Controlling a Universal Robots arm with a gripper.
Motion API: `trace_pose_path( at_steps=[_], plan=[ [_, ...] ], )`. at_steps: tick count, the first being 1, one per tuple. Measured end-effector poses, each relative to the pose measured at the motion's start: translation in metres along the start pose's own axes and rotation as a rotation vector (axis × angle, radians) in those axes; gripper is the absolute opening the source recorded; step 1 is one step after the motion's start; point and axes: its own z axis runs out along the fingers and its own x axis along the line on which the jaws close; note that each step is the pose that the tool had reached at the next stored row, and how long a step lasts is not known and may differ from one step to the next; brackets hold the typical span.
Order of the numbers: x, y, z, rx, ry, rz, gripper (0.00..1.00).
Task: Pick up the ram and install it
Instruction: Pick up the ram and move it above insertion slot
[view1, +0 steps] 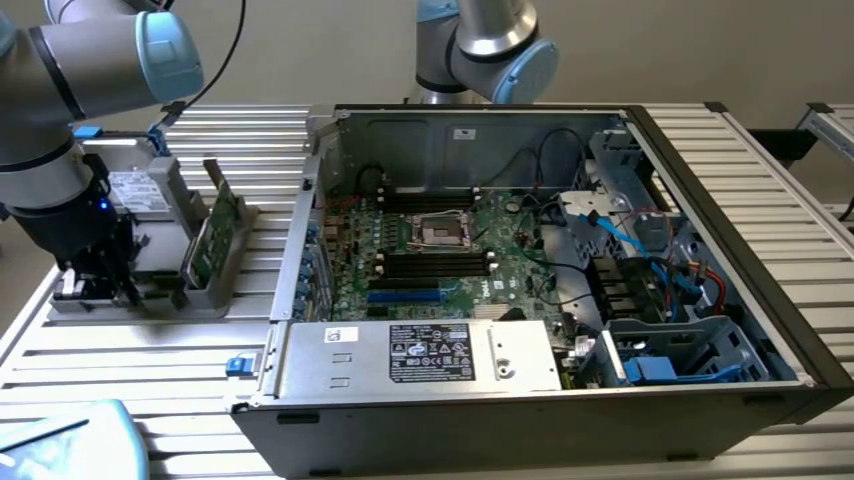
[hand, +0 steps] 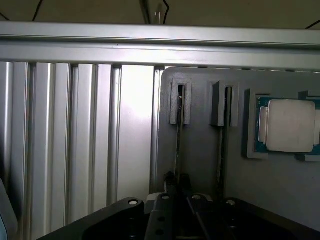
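I have the computer case (view1: 467, 125) lying open on the slatted table (view1: 147, 360), the motherboard (view1: 514, 262) flat on its floor. The holder (view1: 200, 295) sits on the table just beside the case, on the exterior view's left. In the holder, the ram (hand: 178, 145) stands on edge in a slot, the processor (hand: 289, 125) lying near it.

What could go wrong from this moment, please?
The gripper is closed on the ram by its thin edge, so the stick may tilt or slip as it leaves its slot. A second thin board stands in the next slot of the grey holder; a sideways pull might knock it.
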Motion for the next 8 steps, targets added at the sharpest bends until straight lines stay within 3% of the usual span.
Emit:
trace_pose_path(
  at_steps=[8],
  plan=[
    [0.0000, 0.0000, -0.0001, 0.0001, -0.0001, 0.000, 0.14]
  ],
)
